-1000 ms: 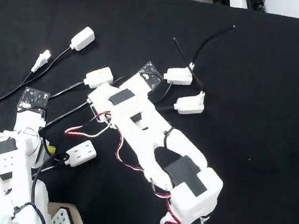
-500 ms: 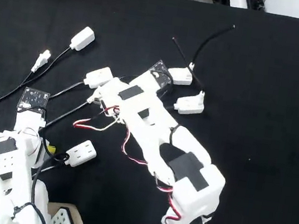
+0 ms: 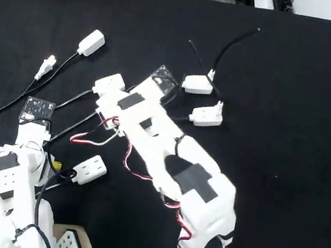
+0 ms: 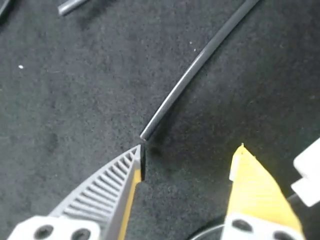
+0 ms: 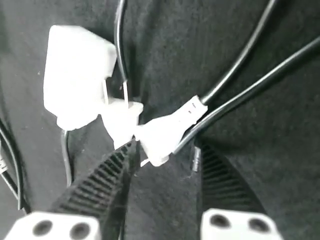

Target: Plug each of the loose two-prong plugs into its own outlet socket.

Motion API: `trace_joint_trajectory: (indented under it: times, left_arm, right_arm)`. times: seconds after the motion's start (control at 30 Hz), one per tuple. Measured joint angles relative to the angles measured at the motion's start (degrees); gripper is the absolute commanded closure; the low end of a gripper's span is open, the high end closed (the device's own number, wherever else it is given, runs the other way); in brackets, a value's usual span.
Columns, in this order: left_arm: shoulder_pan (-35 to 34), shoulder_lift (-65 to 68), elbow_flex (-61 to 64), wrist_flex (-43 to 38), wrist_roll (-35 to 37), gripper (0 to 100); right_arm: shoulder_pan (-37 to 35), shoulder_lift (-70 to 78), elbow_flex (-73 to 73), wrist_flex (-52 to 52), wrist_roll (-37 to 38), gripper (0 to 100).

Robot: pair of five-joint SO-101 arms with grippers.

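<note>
My right gripper (image 5: 165, 147) hangs open over a white two-prong plug (image 5: 150, 135) that lies between its black fingers and touches one of them. The plug's prongs point at a white outlet socket (image 5: 75, 75) and stand just outside it. From above, the right gripper (image 3: 160, 76) is at mid-table between two sockets (image 3: 109, 83) (image 3: 196, 84). A third socket (image 3: 207, 113) lies beside the arm, and a fourth (image 3: 89, 170) near the left arm. Another plug (image 3: 45, 67) and a socket (image 3: 91, 42) lie at the far left. My left gripper (image 4: 191, 150) is open above a black cable end (image 4: 145, 134).
Black cables (image 3: 227, 43) run across the black cloth around the sockets. The left arm's gripper (image 3: 35, 109) sits low at the left, close to its base. The far right of the table holds no objects.
The right arm swung a little to the right, then back left toward the middle socket. The nearby sockets shifted only slightly. The left arm has not moved.
</note>
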Motion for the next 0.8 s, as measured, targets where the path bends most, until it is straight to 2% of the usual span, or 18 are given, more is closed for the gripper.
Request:
trace_joint_trajectory:
  times: [0.2,0.33,0.57,0.8]
  left_arm:
    - [0.0,0.0,0.0,0.0,0.0,72]
    - [0.0,0.0,0.0,0.0,0.0,72]
    - [0.0,0.0,0.0,0.0,0.0,72]
    - [-0.2,0.0,0.0,0.0,0.0,72]
  right_arm:
    - [-0.1,1.7,-0.6,0.1,0.0,84.2]
    - [-0.1,2.6,-1.7,0.8,0.0,98.2]
    - [-0.2,2.9,-2.4,2.8,0.2,98.6]
    - [-0.1,-0.1,-4.4,15.1,0.9,98.6]
